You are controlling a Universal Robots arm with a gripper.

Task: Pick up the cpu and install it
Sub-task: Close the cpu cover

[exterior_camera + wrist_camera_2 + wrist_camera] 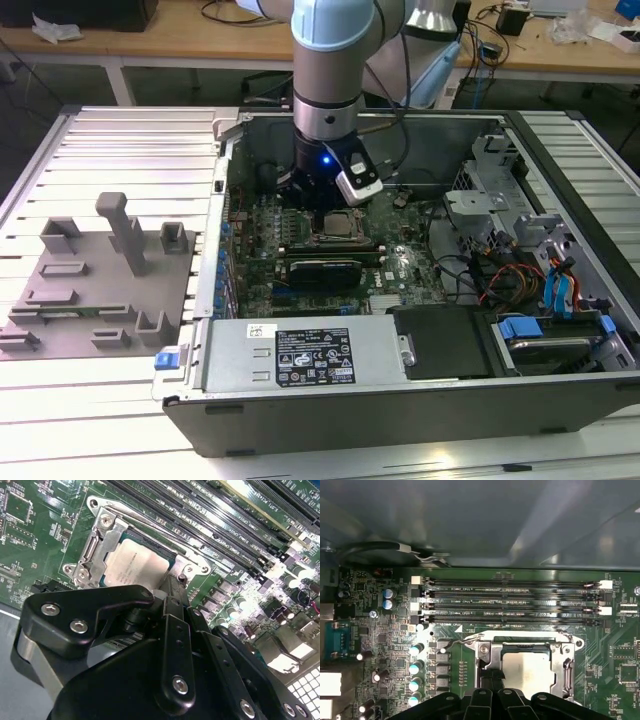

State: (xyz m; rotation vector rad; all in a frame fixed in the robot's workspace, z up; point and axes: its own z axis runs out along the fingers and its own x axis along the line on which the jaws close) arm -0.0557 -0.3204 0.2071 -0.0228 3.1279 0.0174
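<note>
The cpu (135, 562), a flat square chip with a silvery top, lies inside the metal-framed socket (97, 545) on the green motherboard; I also see the cpu (527, 667) in the first wrist view and the cpu (338, 224) in the exterior view. My gripper (492, 677) hangs low over the socket at one edge of the chip. Its dark fingers are shut together with nothing between them. In the second wrist view the gripper (174, 582) ends just at the cpu's rim, and its black linkage hides part of the socket. The arm covers the gripper (320, 205) from above.
The open computer case (400, 420) walls in the board. Memory slots (510, 602) run beside the socket, with capacitors (415, 667) nearby. A drive cage and cables (520, 260) fill the exterior view's right. A grey fixture tray (100, 270) lies on the slatted table at its left.
</note>
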